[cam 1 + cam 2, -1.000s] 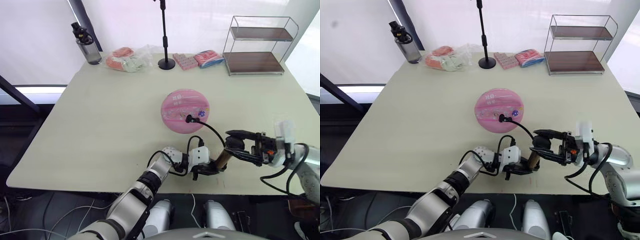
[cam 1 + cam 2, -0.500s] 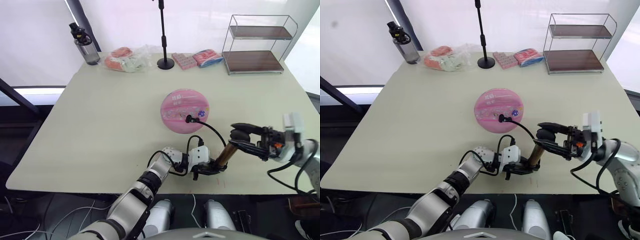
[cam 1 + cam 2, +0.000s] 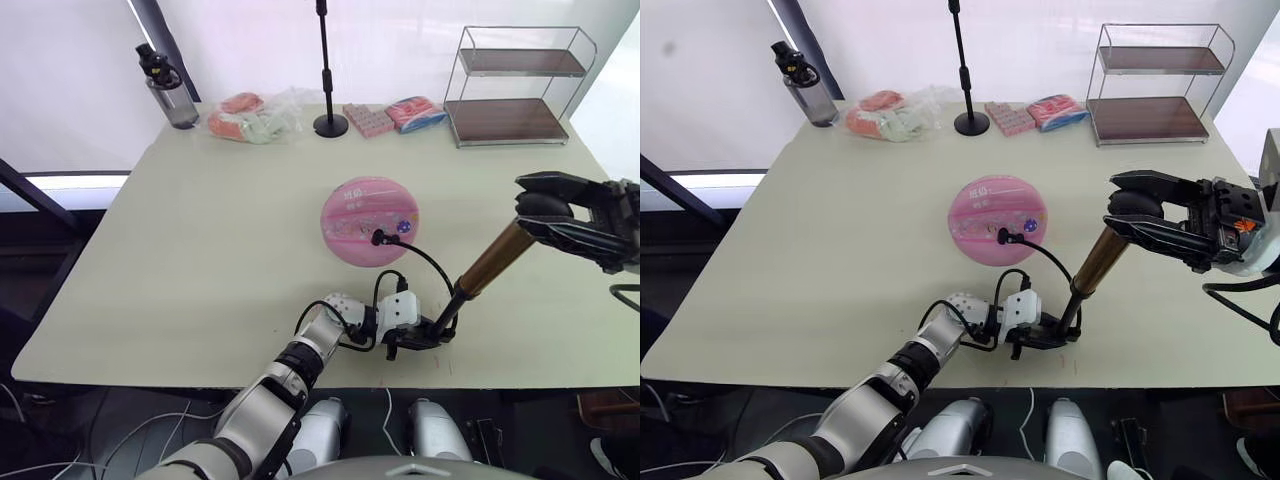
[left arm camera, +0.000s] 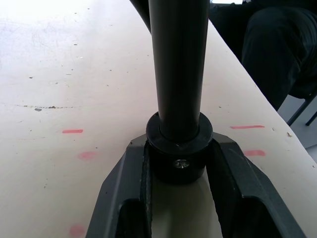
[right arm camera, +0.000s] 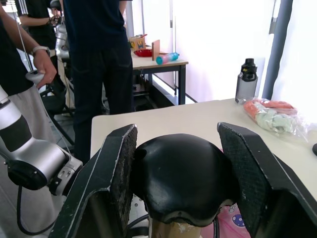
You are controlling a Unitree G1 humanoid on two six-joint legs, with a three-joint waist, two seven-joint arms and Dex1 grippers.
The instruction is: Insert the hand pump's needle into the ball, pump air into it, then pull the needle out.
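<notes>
The pink ball (image 3: 370, 220) lies mid-table. The needle's black fitting (image 3: 378, 238) sits plugged into its valve, and the thin black hose (image 3: 425, 262) curves down to the hand pump's foot. The hand pump (image 3: 492, 262) slants up to the right, its bronze barrel raised above a black rod. My left gripper (image 3: 418, 336) is shut on the pump's black base cap (image 4: 179, 148) near the table's front edge, with a finger (image 4: 124, 193) on each side. My right gripper (image 3: 548, 206) is shut on the pump's black handle (image 5: 181, 178), high above the table's right side.
Along the far edge stand a water bottle (image 3: 165, 88), a bag of packets (image 3: 255, 118), a black stand pole (image 3: 329, 70), pink packets (image 3: 395, 116) and a wire shelf (image 3: 510, 90). People (image 5: 99, 49) stand beyond the table's left side.
My right gripper has pulled the handle up and to the right, stretching the pump out long. The left gripper, base, hose and ball have stayed put.
</notes>
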